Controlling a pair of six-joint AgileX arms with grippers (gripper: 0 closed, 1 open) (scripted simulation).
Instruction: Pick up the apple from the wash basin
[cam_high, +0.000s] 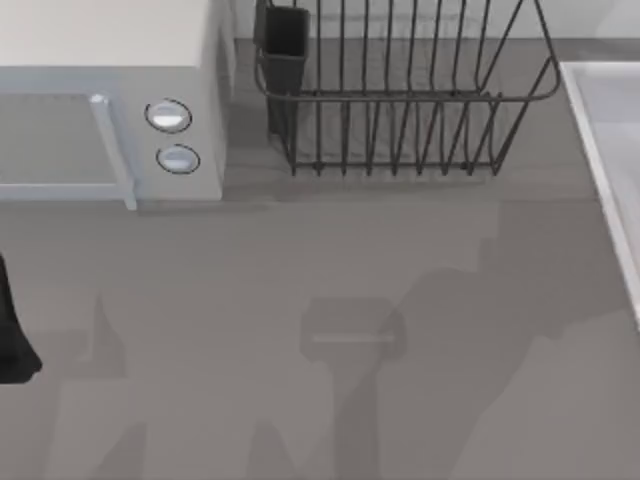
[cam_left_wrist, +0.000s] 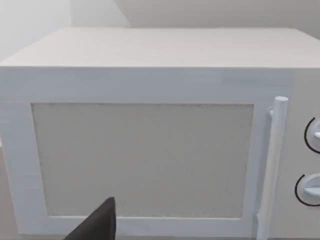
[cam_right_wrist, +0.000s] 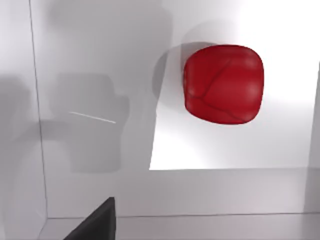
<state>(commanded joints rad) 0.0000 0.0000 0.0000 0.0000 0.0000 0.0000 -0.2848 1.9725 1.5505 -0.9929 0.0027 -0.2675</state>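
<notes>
The apple (cam_right_wrist: 223, 84), glossy red and rounded, lies on the pale floor of the wash basin (cam_right_wrist: 100, 60), apart from its walls. My right gripper (cam_right_wrist: 95, 225) hovers over the basin, looking down into it, and the apple sits off to one side of it, untouched. In the top view the wash basin's light rim (cam_high: 588, 140) runs along the right edge of the table. My left arm (cam_high: 12, 335) is parked at the table's left edge, and a black part of its gripper (cam_left_wrist: 95, 227) shows in front of the microwave door.
A white microwave (cam_high: 110, 110) with two round knobs stands at the back left. A dark wire dish rack (cam_high: 400, 100) stands at the back middle. Grey tabletop (cam_high: 330, 330) spreads between them and the basin.
</notes>
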